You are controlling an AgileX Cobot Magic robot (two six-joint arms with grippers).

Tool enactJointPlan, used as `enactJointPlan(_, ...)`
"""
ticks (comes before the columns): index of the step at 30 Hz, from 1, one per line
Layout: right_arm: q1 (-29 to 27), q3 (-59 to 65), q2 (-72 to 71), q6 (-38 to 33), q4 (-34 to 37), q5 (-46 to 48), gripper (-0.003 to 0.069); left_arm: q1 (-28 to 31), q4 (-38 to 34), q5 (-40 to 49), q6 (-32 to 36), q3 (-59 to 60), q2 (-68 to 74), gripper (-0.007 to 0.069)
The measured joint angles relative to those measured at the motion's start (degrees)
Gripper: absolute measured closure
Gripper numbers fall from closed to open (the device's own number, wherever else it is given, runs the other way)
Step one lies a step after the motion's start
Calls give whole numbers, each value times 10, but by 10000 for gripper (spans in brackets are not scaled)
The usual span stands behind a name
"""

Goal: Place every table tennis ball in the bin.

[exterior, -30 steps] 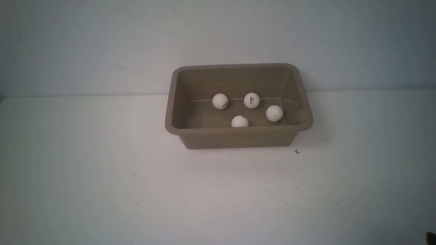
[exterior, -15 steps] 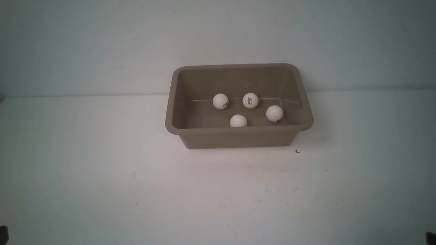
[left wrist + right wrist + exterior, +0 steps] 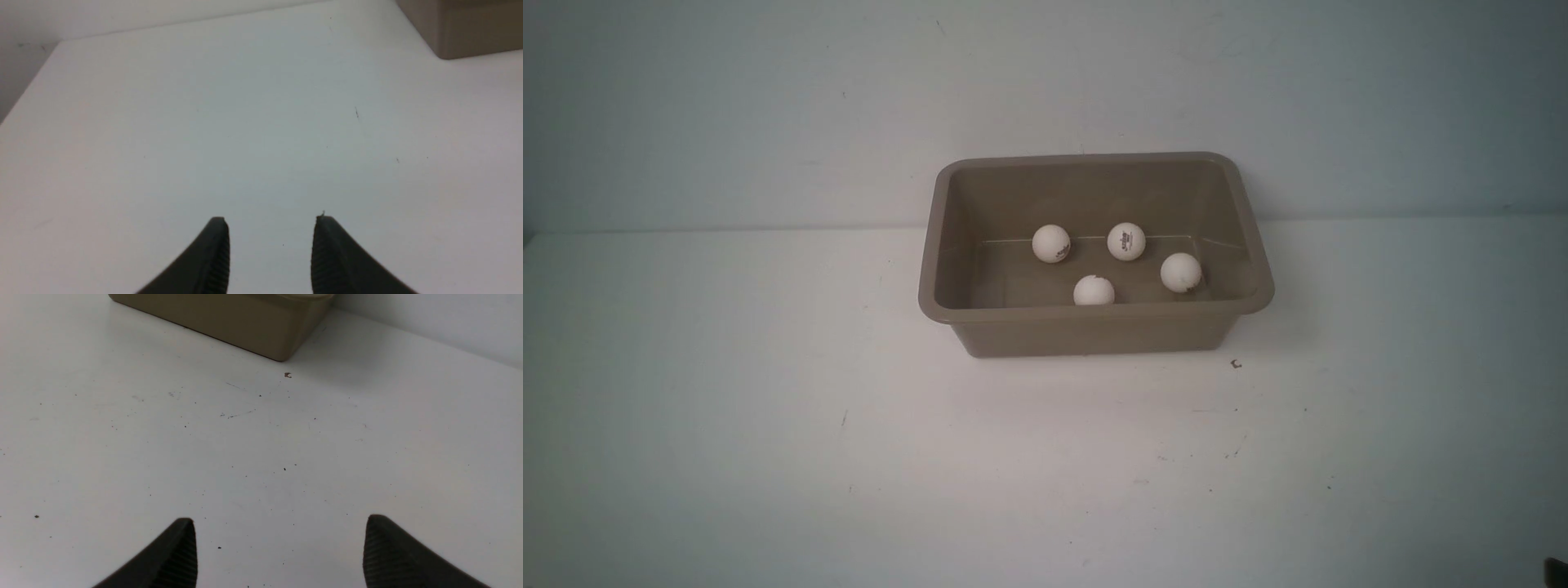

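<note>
Four balls (image 3: pixel 1126 242) sat inside the bin (image 3: pixel 1094 312), the left gripper (image 3: pixel 269 222) and right gripper (image 3: pixel 280 524) both had fingers apart holding nothing, so keeping clear seemed best.

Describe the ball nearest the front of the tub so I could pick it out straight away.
Find the grey-brown bin standing at the back of the white table. Four white balls lie inside; this ball lies closest to the near wall. Unlike the other three, its lower part is hidden behind the bin's front rim.
</note>
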Motion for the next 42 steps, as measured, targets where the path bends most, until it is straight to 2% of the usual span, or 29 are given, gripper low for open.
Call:
enactJointPlan(7, 0, 0, 0, 0, 0, 0, 162, 0, -1, -39, 0, 22, 0, 367)
enactJointPlan(34, 0, 0, 0, -1, 0, 0, 162, 0, -3, -41, 0, 22, 0, 367)
enactJointPlan(42, -3, 0, -9, -1, -36, 11, 163, 0, -3, -42, 0, 22, 0, 367)
